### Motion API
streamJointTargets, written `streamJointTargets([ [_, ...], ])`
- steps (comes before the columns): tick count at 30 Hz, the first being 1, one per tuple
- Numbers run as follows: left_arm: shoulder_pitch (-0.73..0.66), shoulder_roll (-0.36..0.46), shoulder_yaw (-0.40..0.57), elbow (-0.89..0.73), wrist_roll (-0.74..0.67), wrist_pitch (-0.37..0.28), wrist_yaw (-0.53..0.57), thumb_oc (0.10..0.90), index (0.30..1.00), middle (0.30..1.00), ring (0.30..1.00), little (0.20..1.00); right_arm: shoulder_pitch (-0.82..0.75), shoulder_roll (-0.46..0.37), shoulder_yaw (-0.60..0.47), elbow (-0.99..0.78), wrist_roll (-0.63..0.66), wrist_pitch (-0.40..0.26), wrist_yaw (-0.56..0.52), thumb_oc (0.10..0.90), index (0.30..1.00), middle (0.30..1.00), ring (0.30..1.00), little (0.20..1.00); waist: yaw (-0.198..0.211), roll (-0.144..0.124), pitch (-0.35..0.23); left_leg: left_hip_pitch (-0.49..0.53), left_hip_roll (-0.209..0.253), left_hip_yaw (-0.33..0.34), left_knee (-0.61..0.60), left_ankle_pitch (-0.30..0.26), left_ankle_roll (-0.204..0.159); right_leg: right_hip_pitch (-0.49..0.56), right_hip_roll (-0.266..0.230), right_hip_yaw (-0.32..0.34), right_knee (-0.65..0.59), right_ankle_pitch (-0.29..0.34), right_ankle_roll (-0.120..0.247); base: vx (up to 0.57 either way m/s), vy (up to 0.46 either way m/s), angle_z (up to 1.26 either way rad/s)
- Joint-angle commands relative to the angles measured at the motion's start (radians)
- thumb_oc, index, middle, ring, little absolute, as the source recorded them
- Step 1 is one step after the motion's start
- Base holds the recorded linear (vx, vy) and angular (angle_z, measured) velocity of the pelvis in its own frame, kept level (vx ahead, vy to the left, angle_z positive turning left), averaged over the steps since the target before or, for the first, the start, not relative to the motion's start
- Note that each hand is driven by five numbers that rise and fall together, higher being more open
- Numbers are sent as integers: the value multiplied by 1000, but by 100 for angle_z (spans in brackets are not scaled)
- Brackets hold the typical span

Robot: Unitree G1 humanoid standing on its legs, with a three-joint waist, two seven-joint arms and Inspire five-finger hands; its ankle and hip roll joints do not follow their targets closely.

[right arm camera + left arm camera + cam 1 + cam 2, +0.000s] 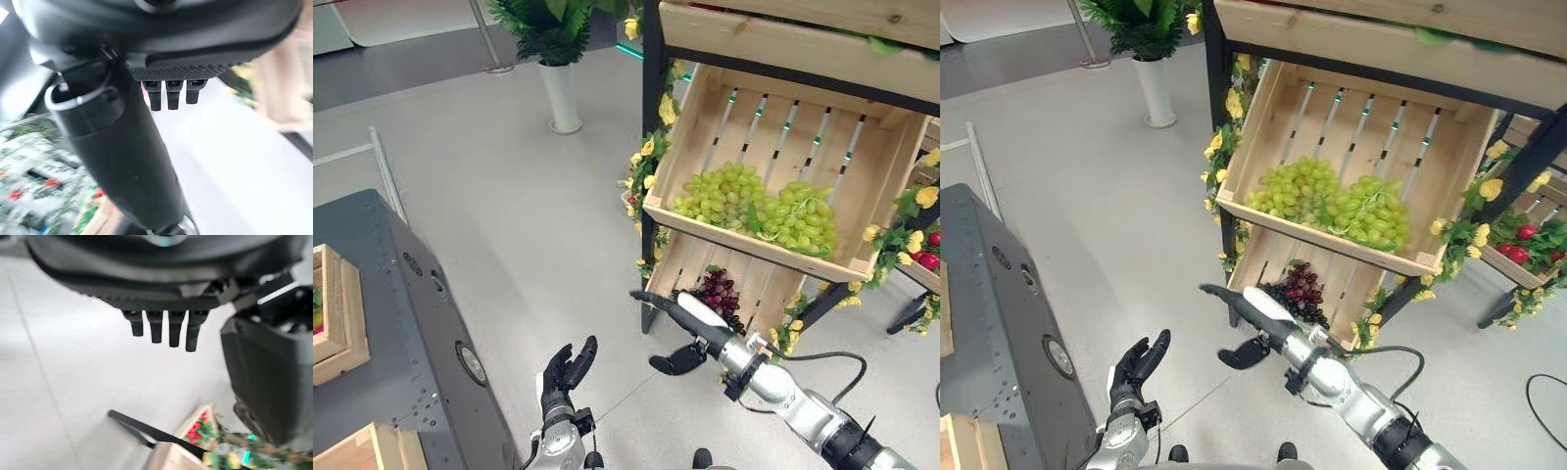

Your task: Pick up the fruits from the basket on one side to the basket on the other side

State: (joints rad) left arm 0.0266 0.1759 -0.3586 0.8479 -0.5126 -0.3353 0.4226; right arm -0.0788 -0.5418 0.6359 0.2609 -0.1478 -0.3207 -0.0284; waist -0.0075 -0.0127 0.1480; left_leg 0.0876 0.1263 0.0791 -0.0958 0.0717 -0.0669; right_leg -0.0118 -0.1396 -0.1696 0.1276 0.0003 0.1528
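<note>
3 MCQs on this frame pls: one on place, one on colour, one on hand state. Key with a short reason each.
1. Where do the dark purple grapes lie?
A. upper wooden crate
B. lower wooden crate
C. on the floor

2. What colour are the grapes in the upper slatted wooden crate?
A. green
B. red
C. black

3. How is the right hand?
A. curled round grapes
B. open, holding nothing
C. pressed on the grey cart

Key:
1 B: the dark purple grapes sit in the lower wooden crate, under the upper one.
2 A: the bunches in the upper slatted wooden crate are green grapes.
3 B: the right hand has straight fingers before the lower crate, holding nothing.
</note>
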Motion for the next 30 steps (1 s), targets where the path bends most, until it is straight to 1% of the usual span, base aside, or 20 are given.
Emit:
streamJointTargets([
  [1,-135,65,-5,4,117,-25,-19,800,900,900,900,900,-62,76,-12,-84,147,-95,-94,800,900,900,900,900,-12,-43,70,19,-65,-72,55,-115,73,-28,-12,113,154,21,1,-53,-367,74],
  [5,-180,61,-9,56,128,2,-18,800,900,900,900,900,-57,143,-11,76,251,-105,-66,800,900,900,900,900,-15,-51,75,4,-32,-101,59,-112,46,26,12,154,22,-28,-22,-47,-364,70],
  [7,-182,28,15,114,116,35,7,800,900,900,900,900,-57,201,-23,210,333,-20,-1,800,900,900,900,900,-1,-63,63,-3,12,-84,55,-82,4,78,30,129,-88,-14,-35,-42,-418,46],
  [8,-180,23,21,124,116,34,9,800,900,900,900,900,-58,212,-27,239,342,-11,8,800,900,900,900,900,1,-64,62,-6,24,-75,54,-74,-6,85,35,125,-105,-12,-39,-50,-401,34],
  [9,-174,6,45,161,119,27,4,800,900,900,900,900,-58,250,-56,346,357,3,57,800,900,900,900,900,12,-63,57,-15,64,-56,44,-39,-34,109,52,107,-153,-5,-54,-11,-297,22],
  [10,-174,2,49,172,120,23,2,800,900,900,900,900,-59,258,-65,371,358,22,70,800,900,900,900,900,15,-62,58,-17,70,-54,42,-32,-39,116,56,101,-160,-5,-58,-8,-424,19],
  [11,-160,-21,63,191,139,20,1,800,900,900,900,900,-57,282,-84,440,320,98,85,800,900,900,900,900,28,-56,57,-45,95,-41,40,6,-58,140,71,71,-184,-6,-72,-23,-286,28],
  [13,-150,-31,62,192,167,24,-17,800,900,900,900,900,-39,286,-94,473,338,151,95,800,900,900,900,900,33,-51,57,-84,104,4,56,26,-66,154,72,33,-196,-4,-80,-112,-252,47],
  [14,-147,-34,53,200,213,17,-55,800,900,900,900,900,-24,290,-124,536,362,142,105,800,900,900,900,900,32,-50,57,-114,90,58,111,16,-63,159,64,-16,-203,-1,-86,-257,-192,113],
  [15,-143,-33,35,214,247,7,-95,800,900,900,900,900,-22,288,-154,614,361,134,109,800,900,900,900,900,22,-54,55,-128,61,121,230,-39,-45,154,48,-71,-202,2,-98,-258,-144,137],
  [17,-137,-33,29,222,224,-4,-113,800,900,900,900,900,-32,281,-168,658,371,146,120,800,900,900,900,900,19,-61,53,-134,9,128,328,-107,-18,142,31,-89,-195,9,-106,-212,-57,128],
  [18,-131,-34,39,238,186,-26,-133,800,900,900,900,900,-47,283,-194,744,382,140,138,800,900,900,900,900,16,-70,50,-121,-87,122,457,-212,19,124,18,-90,-184,15,-112,-176,-15,72],
  [20,-127,-36,46,254,204,-19,-175,800,900,900,900,900,-51,286,-216,791,400,154,129,800,900,900,900,900,11,-63,43,-106,-130,120,497,-236,29,115,25,-91,-173,16,-115,-120,-6,16],
  [21,-124,-37,45,258,234,-13,-192,800,900,900,900,900,-50,291,-230,808,418,162,127,800,900,900,900,900,6,-57,33,-97,-141,114,465,-224,29,105,30,-95,-167,17,-113,-67,34,15],
  [22,-122,-33,36,262,269,-7,-206,800,900,900,900,900,-44,300,-246,832,428,156,117,800,900,900,900,900,-1,-44,24,-59,-150,110,360,-241,37,93,41,-98,-157,18,-105,-32,120,37],
  [23,-123,-24,14,265,310,17,-234,800,900,900,900,900,-38,308,-257,848,402,144,91,800,900,900,900,900,-14,-15,12,16,-150,92,168,-199,38,89,75,-89,-162,15,-98,-23,144,36],
  [25,-133,-11,-27,271,341,33,-252,800,900,900,900,900,-37,318,-257,838,366,152,36,800,900,900,900,900,-16,3,1,37,-167,30,50,-156,51,68,98,-74,-160,19,-89,-104,129,30],
  [26,-158,-2,-69,275,335,87,-310,800,900,900,900,900,-42,326,-254,829,317,158,-42,800,900,900,900,900,-26,8,-8,30,-169,23,9,-137,59,38,111,-71,-156,19,-86,-164,99,29],
  [29,-157,-3,-86,289,336,109,-367,800,900,900,900,900,-44,324,-246,835,230,146,-91,800,900,900,900,900,-37,12,-1,29,-176,9,9,-139,71,-11,117,-67,-81,11,-81,-132,65,9],
  [30,-146,11,-97,286,360,125,-396,800,900,900,900,900,-40,317,-230,818,109,138,-101,800,900,900,900,900,-52,17,13,33,-163,20,9,-135,77,-61,102,-56,37,28,-57,-166,36,-12],
])
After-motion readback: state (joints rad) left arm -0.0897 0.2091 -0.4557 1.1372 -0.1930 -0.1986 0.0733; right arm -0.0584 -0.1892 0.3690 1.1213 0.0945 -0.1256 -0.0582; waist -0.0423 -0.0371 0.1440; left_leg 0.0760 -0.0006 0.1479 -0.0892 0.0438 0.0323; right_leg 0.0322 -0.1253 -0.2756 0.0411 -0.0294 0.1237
